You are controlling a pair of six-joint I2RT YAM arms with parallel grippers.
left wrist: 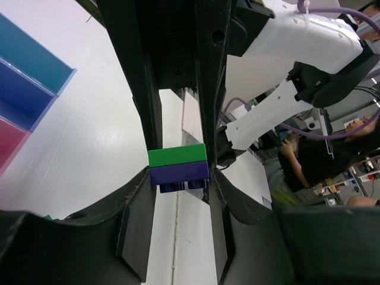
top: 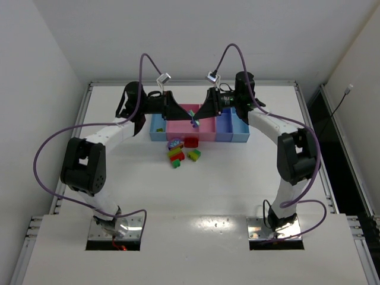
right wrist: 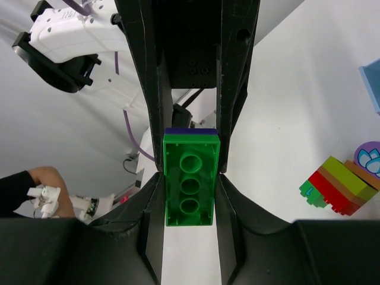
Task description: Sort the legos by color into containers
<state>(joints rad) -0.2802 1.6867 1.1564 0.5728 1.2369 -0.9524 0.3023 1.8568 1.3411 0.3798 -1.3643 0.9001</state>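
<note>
- Position: the left pincer (left wrist: 179, 177) and the right pincer (right wrist: 190, 181) meet nose to nose above the row of joined shallow plastic bins (top: 177, 134), roughly over its pink compartment.
- Workpiece: a small green plastic brick (left wrist: 177, 155) is pressed onto a small purple plastic brick (left wrist: 178, 172). The pair hangs in the air between the two pincers, clear of the white table (top: 208, 196).
- Pincer state: both are clenched. The left appears to clamp the purple plastic brick; the right appears to clamp the green plastic brick.
- Step in hand (judged): pulling the two colours apart so that each can be binned separately.
- Procedure: hold both clamps firm. Draw the pincers apart along the stud axis, or peel with a slight tilt at one edge. Avoid twisting, as the bricks may slip in the fingers.
- Work above the bins, so a dropped brick lands inside.
- Remaining: a cluster of loose coloured plastic bricks (top: 181, 151) lies on the table just before the bins.
</note>
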